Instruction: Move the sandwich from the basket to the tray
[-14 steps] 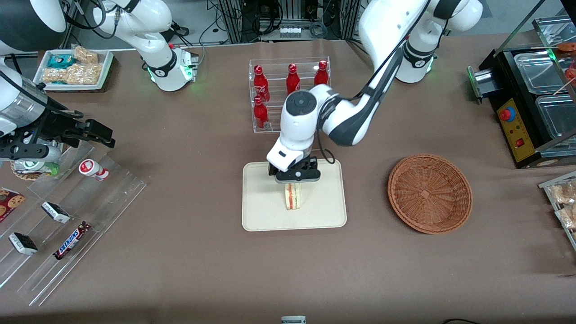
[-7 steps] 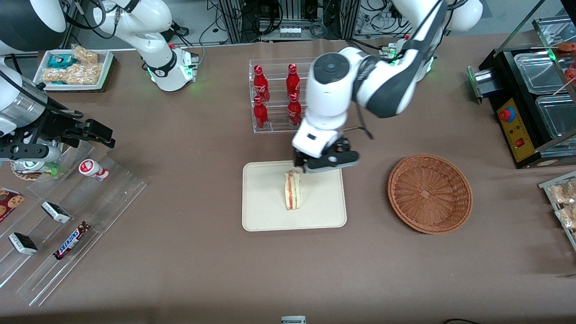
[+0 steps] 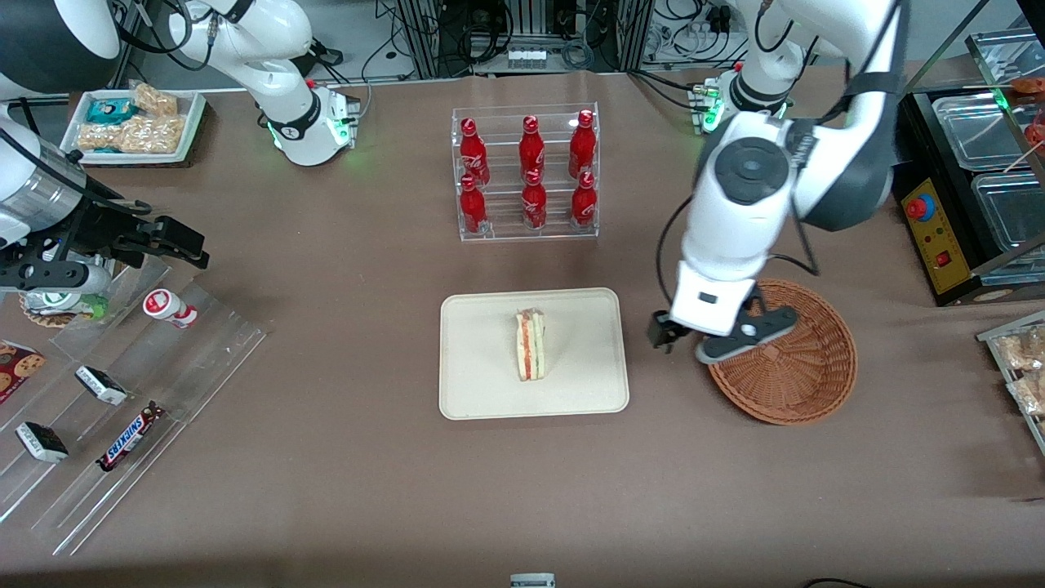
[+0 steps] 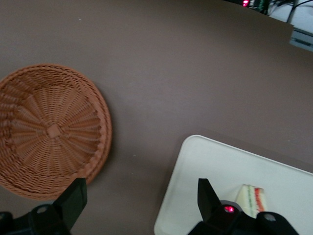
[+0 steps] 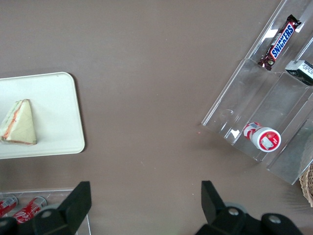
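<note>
Since the earlier frames the claw (image 3: 712,341) has left the sandwich (image 3: 530,344) and swung away toward the working arm's end of the counter (image 3: 326,490); it now hangs over the rim of the basket (image 3: 796,376) nearest the tray (image 3: 490,392). Its fingers (image 4: 73,196) are spread wide and carry nothing, which fits a release already made.

The sandwich rests on the tray, near the tray's middle, standing on one cut side so that the orange-red and green filling layers show from above. It touches no other item. Judged from this layout, the transfer is complete and the arm is retreating.

Containers:
- Basket: nothing lies in it; the bare woven floor is visible.
- Tray: holds the sandwich only.
- Clear rack (image 3: 526,233), farther from the front camera than the tray: holds six red bottles (image 3: 532,147) in two rows.
</note>
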